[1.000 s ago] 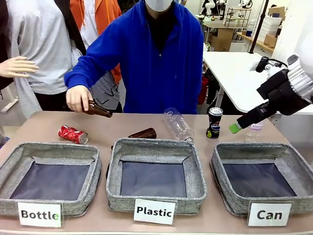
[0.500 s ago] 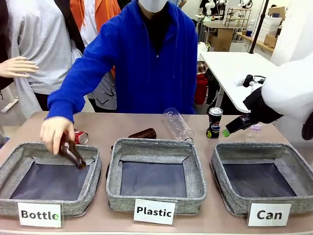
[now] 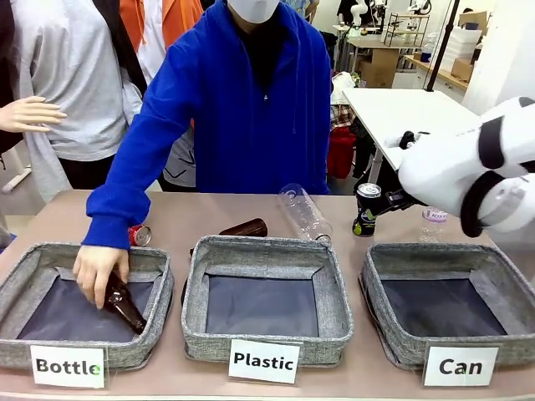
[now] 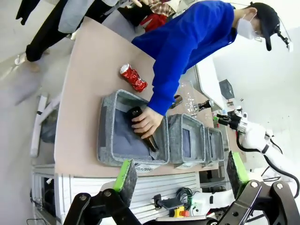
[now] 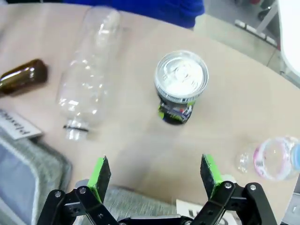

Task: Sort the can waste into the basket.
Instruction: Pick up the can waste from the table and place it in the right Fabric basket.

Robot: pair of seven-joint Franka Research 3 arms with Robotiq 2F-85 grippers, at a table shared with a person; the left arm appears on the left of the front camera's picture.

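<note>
Right claw (image 5: 154,171), spread, neared black can (image 5: 180,86); left claw (image 4: 181,168) spread; red can (image 4: 133,78) makes two.

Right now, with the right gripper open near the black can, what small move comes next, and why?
Probably ease the right gripper forward until its open fingers straddle the black can: it stands upright, untouched, just ahead, with the clear bottle lying apart beside it.

Black green-marked can (image 3: 366,210), red can (image 4: 133,78), grey woven basket (image 3: 435,255).
</note>
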